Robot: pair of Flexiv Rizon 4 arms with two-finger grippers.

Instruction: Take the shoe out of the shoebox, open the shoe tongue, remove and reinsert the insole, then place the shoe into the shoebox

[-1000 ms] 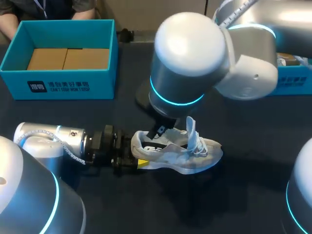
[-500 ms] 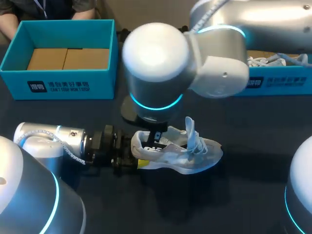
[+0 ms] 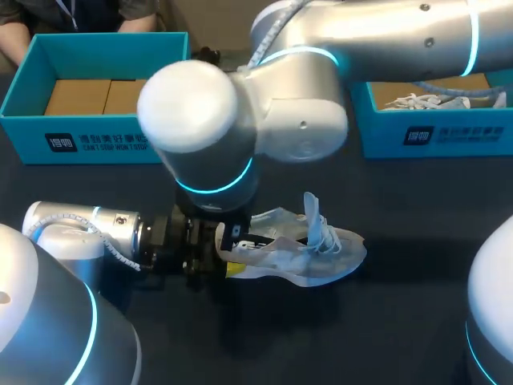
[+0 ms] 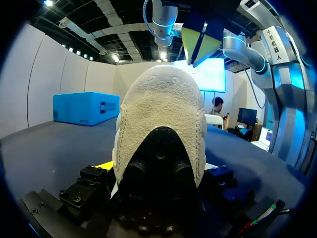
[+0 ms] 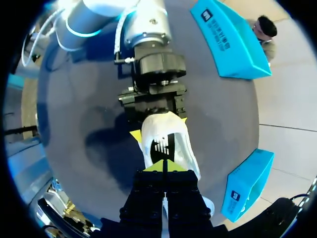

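Well, the dark table [image 3: 401, 321] carries two teal boxes along its far edge: a shoebox [image 3: 96, 138] at the left and a second box [image 3: 449, 135] at the right. Nearer, the pale shoe [image 3: 296, 253] sits on its sole, its heel clamped by the left gripper [image 3: 224, 258]. The right gripper [image 3: 232, 235] hangs over the heel opening with its yellow tips pressed together; I can't tell whether they pinch anything.

A dark, matte table [image 3: 401, 337] spreads under everything, its top plain and even in tone. Soft shadows darken patches near its middle, and light falls evenly across the rest.
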